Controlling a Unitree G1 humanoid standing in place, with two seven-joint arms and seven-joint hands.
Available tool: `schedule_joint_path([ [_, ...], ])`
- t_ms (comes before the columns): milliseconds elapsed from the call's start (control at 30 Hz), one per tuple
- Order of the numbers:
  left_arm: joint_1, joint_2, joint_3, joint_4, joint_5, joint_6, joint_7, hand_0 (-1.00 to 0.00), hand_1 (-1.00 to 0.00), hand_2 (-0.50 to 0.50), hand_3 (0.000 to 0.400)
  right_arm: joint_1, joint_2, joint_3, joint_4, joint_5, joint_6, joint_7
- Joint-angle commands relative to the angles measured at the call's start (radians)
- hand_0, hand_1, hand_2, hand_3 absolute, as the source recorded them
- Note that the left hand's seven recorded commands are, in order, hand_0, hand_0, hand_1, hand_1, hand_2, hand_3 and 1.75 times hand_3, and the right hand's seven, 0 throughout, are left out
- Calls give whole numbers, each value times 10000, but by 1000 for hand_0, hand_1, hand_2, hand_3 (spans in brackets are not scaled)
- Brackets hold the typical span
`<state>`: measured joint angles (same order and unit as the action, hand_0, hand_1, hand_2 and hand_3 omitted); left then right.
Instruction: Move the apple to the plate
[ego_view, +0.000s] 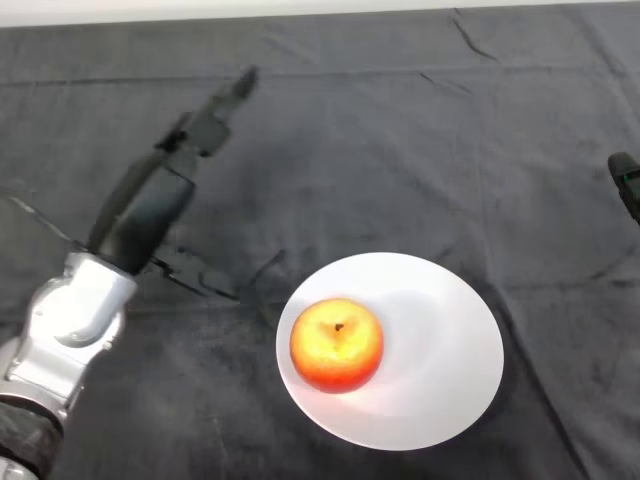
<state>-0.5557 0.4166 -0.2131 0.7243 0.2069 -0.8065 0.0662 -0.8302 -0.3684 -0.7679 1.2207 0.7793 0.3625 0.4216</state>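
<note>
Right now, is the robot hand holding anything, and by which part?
Nothing. The robot hand is open and empty; the apple sits on the white plate.

Glossy smooth apple (336, 344), matt white plate (440, 360), rumpled dark cloth (400, 140)

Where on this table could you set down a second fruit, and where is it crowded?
Free: the right half of the white plate, beside the apple; the dark cloth between the plate's far rim and the table's back edge. Crowded: the left side, where the left hand and its arm stretch over the cloth.
</note>
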Motion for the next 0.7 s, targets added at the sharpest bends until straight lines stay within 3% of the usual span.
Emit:
schedule_joint_path([
  [33,-403,491,417,379,-241,-333,253,0,0,0,0,-101,-146,-137,-171,26,38,-13],
  [367,-637,863,1695,1183,-1163,-718,731,0,0,0,0,-108,-153,-140,-154,27,37,-8],
  [700,-604,1618,3148,1533,-2332,-705,866,0,0,0,0,-116,-161,-144,-132,29,36,0],
])
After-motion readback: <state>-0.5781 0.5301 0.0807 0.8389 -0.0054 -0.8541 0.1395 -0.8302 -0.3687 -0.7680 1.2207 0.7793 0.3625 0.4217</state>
